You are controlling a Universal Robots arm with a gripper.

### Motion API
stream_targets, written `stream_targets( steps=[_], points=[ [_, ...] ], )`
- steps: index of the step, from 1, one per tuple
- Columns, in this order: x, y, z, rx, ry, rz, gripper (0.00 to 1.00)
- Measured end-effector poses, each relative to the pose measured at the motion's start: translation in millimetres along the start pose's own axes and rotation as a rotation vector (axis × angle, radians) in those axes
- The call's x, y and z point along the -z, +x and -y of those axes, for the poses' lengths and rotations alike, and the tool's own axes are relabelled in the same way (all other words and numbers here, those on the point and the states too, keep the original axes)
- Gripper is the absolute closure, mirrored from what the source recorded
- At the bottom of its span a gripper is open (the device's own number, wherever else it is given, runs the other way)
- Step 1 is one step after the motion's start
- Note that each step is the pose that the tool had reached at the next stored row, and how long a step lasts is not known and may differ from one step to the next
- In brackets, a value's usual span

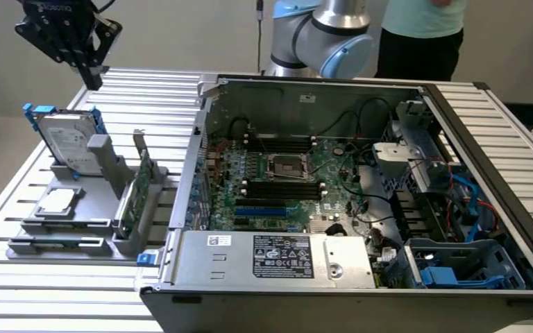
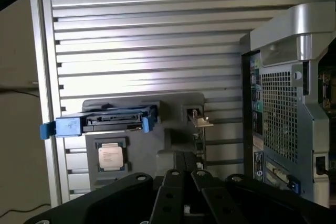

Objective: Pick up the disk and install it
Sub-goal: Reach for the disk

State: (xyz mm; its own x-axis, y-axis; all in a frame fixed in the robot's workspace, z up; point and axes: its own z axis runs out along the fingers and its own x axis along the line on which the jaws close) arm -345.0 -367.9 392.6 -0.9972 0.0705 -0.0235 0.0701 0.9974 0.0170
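Observation:
The disk (image 1: 70, 142), a silver drive with a white label and blue carrier rails, stands tilted in the grey holder (image 1: 81, 215) at the exterior view's left. From the wrist camera the disk (image 2: 100, 121) shows edge-on, its blue rails at both ends. My black gripper (image 1: 91, 75) hangs high above the grey holder, shut with nothing in it. Its fingers (image 2: 184, 169) meet in the wrist view, pressed together. The open computer case (image 1: 359, 187) lies to the right of the holder.
A square silver processor chip (image 1: 58, 201) and an upright green circuit card (image 1: 135, 198) share the holder. The slatted metal table (image 1: 155, 90) carries everything. A person in a teal shirt (image 1: 424, 28) stands behind the arm's base (image 1: 327, 35). Blue drive bays (image 1: 461, 267) sit in the case's near corner.

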Motion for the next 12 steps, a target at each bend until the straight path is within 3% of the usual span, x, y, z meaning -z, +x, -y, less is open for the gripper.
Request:
stream_targets(
  steps=[7,12],
  points=[
    [0.6,32.0,-5.2,0.000,0.0027,-0.0045,0.89],
    [0.5,54.8,-5.9,0.000,0.0036,-0.0165,0.89]
  ],
)
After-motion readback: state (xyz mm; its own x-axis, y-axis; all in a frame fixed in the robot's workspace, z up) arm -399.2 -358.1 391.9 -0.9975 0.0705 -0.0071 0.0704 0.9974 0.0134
